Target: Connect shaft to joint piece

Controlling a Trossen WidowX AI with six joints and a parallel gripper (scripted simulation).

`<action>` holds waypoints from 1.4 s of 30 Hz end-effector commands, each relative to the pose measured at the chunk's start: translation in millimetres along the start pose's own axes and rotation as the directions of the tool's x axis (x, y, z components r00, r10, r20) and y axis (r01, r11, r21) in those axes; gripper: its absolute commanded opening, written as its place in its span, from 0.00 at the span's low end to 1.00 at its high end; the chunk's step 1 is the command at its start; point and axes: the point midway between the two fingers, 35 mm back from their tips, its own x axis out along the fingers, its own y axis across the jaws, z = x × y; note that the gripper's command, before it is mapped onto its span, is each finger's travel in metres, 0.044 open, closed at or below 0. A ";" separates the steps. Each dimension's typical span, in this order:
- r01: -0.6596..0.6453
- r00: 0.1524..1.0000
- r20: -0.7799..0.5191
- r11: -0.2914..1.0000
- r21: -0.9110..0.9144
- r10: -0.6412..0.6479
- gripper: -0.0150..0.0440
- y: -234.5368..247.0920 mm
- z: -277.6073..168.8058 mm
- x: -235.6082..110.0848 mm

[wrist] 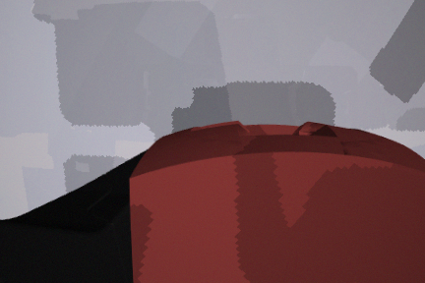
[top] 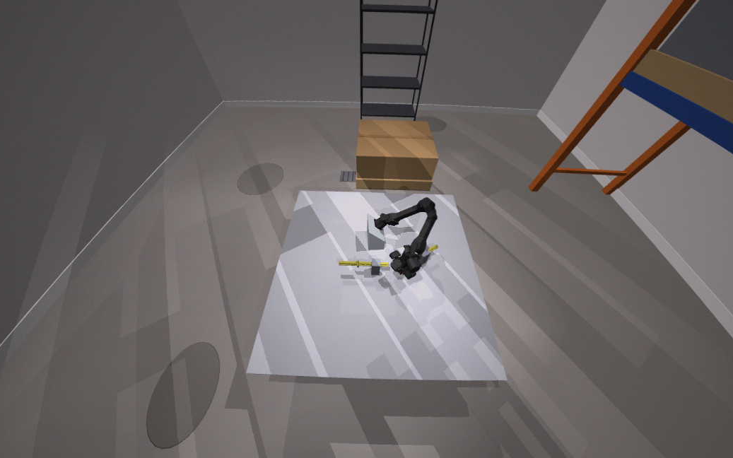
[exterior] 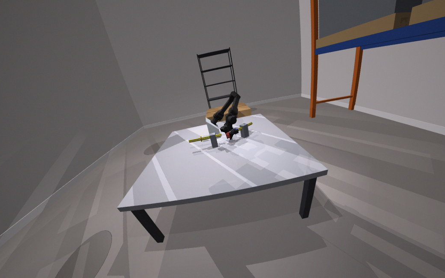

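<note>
The room is dim and grey, while the table (exterior: 189, 179) is the brightest surface, crossed by pale diagonal streaks and blocky, hard-edged shadow patches that also spread over the floor (exterior: 372, 193). In the exterior view the table's near edge bows, a sign of wide-angle distortion. The wrist view is coarse and pixelated, its lower half filled by a red joint piece (wrist: 275, 240) too close to read clearly.
</note>
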 end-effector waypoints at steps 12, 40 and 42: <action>0.001 1.000 0.001 1.000 0.005 -0.001 0.25 -0.2 0.0 -0.1; 0.000 1.000 0.000 1.000 0.000 0.000 0.77 0.0 0.0 0.0; 0.000 1.000 0.000 1.000 0.000 0.000 0.86 0.0 0.0 0.0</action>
